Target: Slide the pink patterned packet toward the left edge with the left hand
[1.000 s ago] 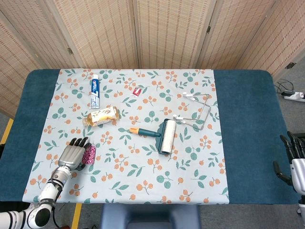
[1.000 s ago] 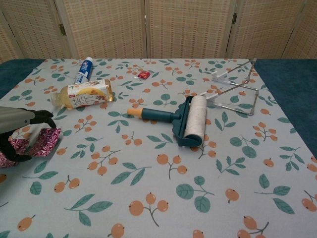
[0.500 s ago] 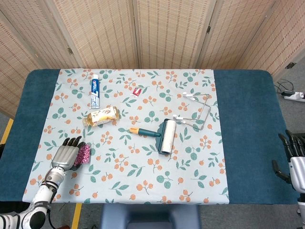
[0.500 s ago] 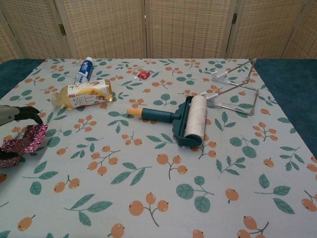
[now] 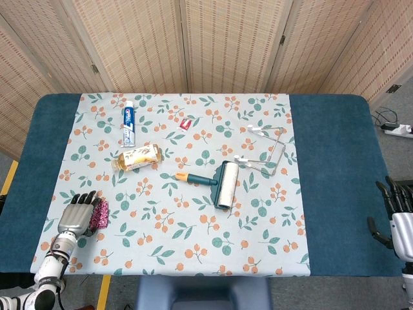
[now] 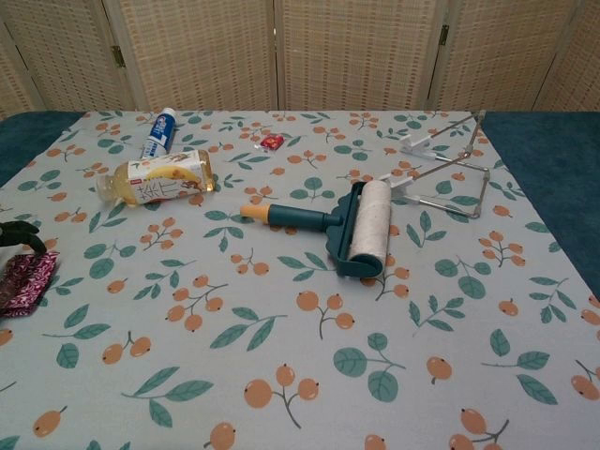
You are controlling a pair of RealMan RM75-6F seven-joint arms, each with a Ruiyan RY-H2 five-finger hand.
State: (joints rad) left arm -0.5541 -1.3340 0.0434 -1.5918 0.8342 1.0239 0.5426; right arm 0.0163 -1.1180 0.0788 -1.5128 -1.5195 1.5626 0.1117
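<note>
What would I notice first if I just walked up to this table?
Probably the big lint roller with its teal handle, lying in the middle of the leafy tablecloth. Next, the robot's left hand near the cloth's left edge, resting against the pink patterned packet. Farther back lie a yellow drink bottle and a toothpaste tube.

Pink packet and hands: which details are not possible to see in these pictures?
- Pink patterned packet: head view, left hand covers its left part; chest view, frame edge cuts it.
- Right hand: head view, cut by the frame edge; absent from chest view.
- Red item: too small to identify.
</note>
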